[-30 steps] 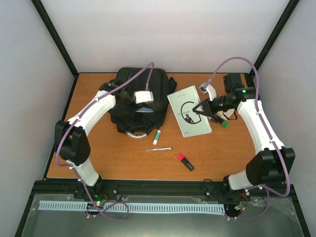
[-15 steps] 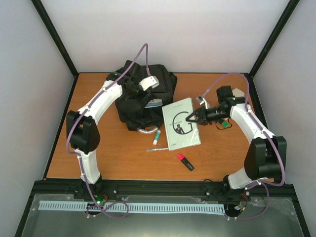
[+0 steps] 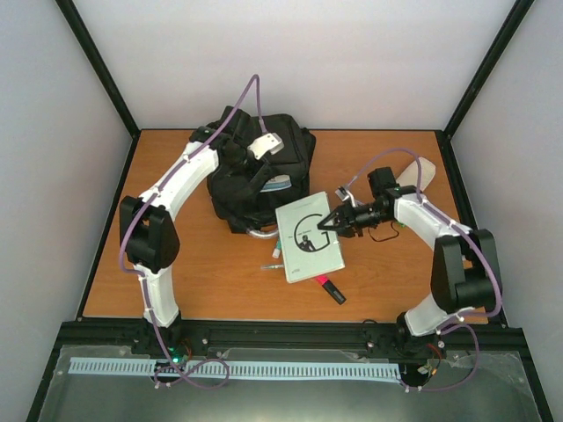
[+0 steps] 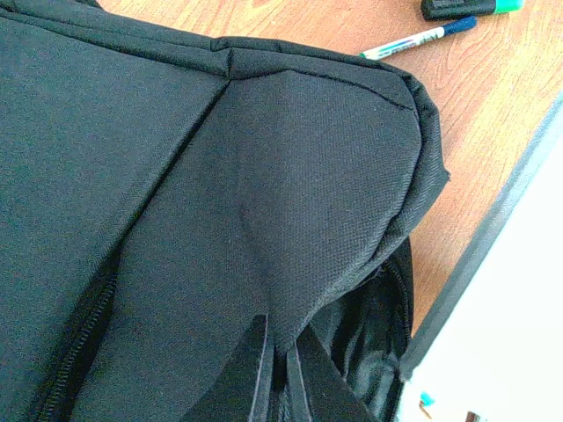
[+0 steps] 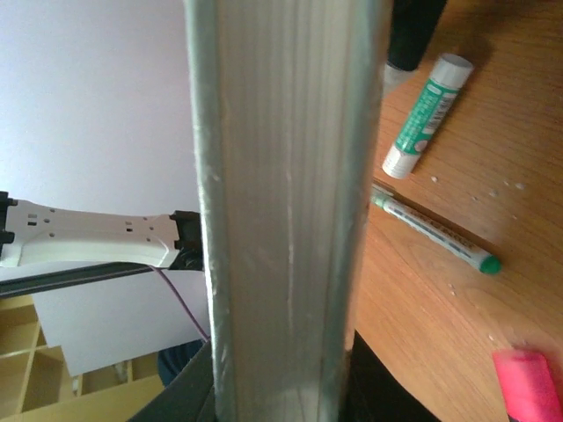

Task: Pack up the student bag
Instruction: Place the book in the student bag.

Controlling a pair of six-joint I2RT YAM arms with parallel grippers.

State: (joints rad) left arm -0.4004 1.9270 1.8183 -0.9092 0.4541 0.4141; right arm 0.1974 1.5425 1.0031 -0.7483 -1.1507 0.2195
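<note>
The student bag (image 3: 264,176) is a black fabric backpack lying at the back left of the table, with a grey loop handle (image 3: 255,233) at its near end. My left gripper (image 3: 250,172) is shut on a flap of the bag (image 4: 290,220) and holds it up, so a dark opening (image 4: 369,343) shows beside the fingers (image 4: 255,369). My right gripper (image 3: 334,220) is shut on a pale green book (image 3: 308,243) and holds it above the table, just right of the bag. In the right wrist view the book's page edge (image 5: 281,202) fills the middle of the picture.
A green-and-white glue stick (image 5: 428,114), a white marker with a green cap (image 5: 435,233) and a pink highlighter (image 3: 332,288) lie on the table near the book. A blue-capped marker (image 4: 413,40) and a green highlighter (image 4: 471,7) lie to the bag's right. White walls stand close on three sides.
My right gripper has carried the book leftward and nearer, up to the bag. My left gripper has swung back and raised the bag's flap, then held still.
</note>
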